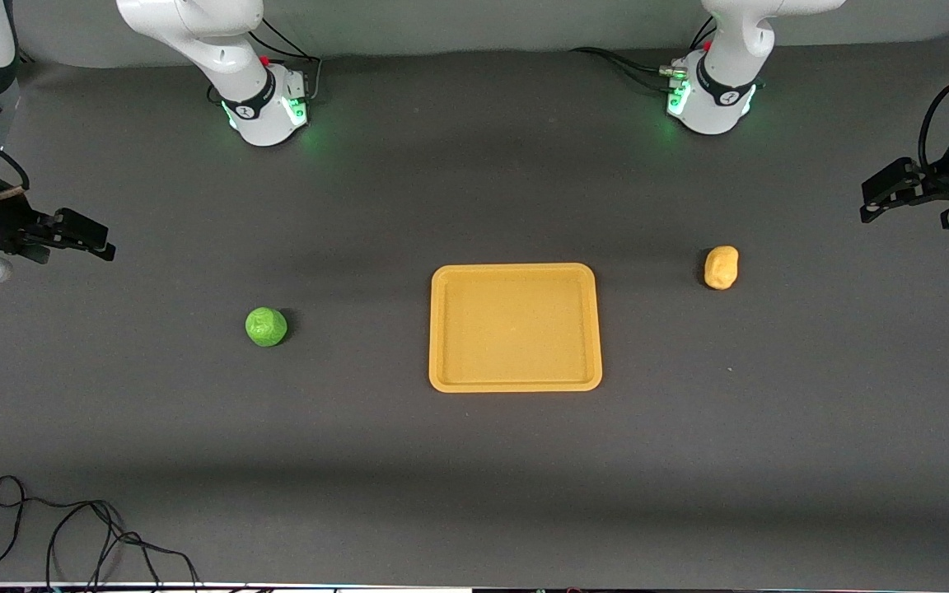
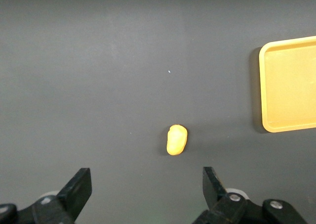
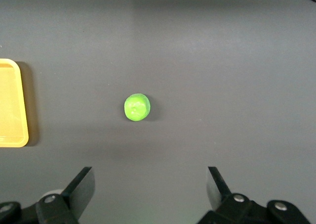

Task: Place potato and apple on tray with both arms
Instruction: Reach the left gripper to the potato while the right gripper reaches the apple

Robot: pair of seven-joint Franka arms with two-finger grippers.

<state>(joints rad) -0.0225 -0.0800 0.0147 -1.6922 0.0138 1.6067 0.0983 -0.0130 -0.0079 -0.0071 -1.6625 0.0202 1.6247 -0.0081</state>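
Front view. The tray, orange-yellow with a low rim, lies flat at the middle of the dark grey table and holds nothing. The apple, green and faceted, sits on the table well apart from the tray, toward the right arm's end. The potato, yellow-tan and lumpy, sits toward the left arm's end, slightly farther from the camera than the apple. The right gripper hangs over the table's edge at its own end, well apart from the apple; the left gripper hangs likewise at its end, well apart from the potato. A loose black cable lies at the near edge. Two green-lit bases stand along the table's farthest edge.

Left wrist view. The left gripper has its fingers spread wide, holding nothing. The potato lies on bare table ahead of them, the tray's corner off to one side.

Right wrist view. The right gripper is equally spread and empty. The apple lies ahead, the tray's rim at the picture's margin.

Judgement. Nothing is picked yet. Each arm should centre over its piece before descending; the potato wants gripping across its narrow width, and the round apple may roll if nudged off-centre.
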